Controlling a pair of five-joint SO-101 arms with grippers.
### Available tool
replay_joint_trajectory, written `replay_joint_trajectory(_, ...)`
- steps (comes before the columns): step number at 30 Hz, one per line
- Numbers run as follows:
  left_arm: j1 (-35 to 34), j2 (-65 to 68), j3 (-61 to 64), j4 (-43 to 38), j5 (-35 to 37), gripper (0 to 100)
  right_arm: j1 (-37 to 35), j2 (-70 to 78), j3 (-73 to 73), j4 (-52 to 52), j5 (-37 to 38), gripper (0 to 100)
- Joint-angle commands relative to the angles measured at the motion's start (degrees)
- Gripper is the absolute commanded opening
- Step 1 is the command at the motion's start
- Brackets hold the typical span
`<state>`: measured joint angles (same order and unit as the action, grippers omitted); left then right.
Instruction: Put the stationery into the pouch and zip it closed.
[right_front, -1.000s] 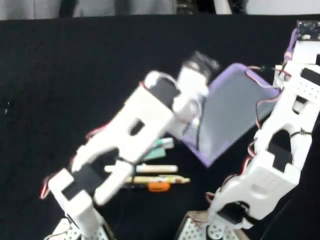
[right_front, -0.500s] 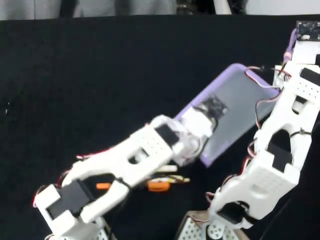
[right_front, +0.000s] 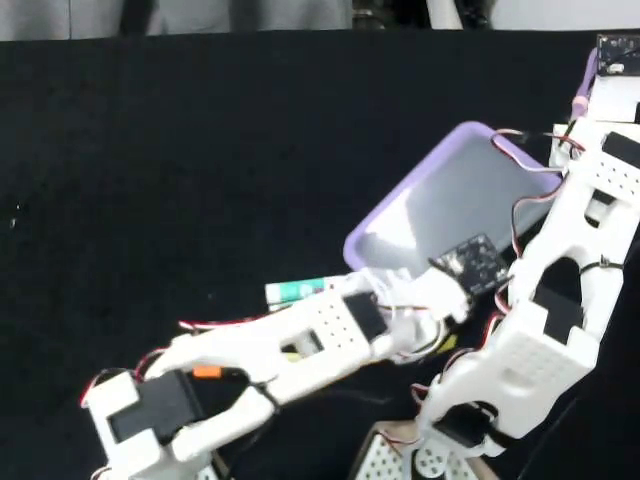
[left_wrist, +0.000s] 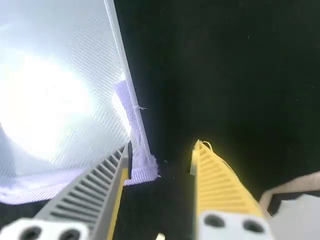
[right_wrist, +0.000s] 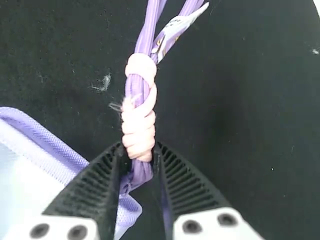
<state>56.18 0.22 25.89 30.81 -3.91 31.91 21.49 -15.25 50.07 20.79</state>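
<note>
Left end effector (left_wrist: 160, 150) is held open at pouch (right_front: 450, 210) corner; right end effector (right_wrist: 138, 147) is clamped on pull cord (right_wrist: 139, 125). Loading is judged not yet begun; left end effector is to return to pouch's edge next.

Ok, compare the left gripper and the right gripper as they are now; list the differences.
The left gripper has its jaws apart with nothing between them; the right gripper is shut on the pink-wrapped cord. The left gripper has one grey jaw and one yellow; the right gripper's are both black. The left gripper sits by a corner of the pouch, the right gripper at the cord end. Both have ribbed jaws.
</note>
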Motion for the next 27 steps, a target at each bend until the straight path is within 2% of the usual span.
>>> replay_joint_trajectory(1,-0.31,3.43,-1.27,-3.25,-0.88,21,-0.70,-1.45,-3.30,0.26,-0.44,1.1)
replay_joint_trajectory(4,-1.27,7.56,-3.30,-2.90,-3.69,20,-0.62,-1.45,-3.30,0.35,-0.44,1.1)
replay_joint_trajectory(8,-5.49,8.09,-8.57,3.16,-4.13,20,-0.35,-1.54,-3.74,1.76,-0.09,1.1)
replay_joint_trajectory(15,-14.37,8.09,-13.67,8.18,-4.31,20,-0.09,-1.45,-10.59,10.90,0.18,1.1)
replay_joint_trajectory(21,-21.23,8.70,-13.85,5.63,-4.31,20,0.62,-1.45,-14.46,18.73,6.24,1.1)
replay_joint_trajectory(27,-22.37,8.79,-13.76,-0.79,-3.96,20,1.41,-1.45,-17.45,27.69,16.53,1.1)
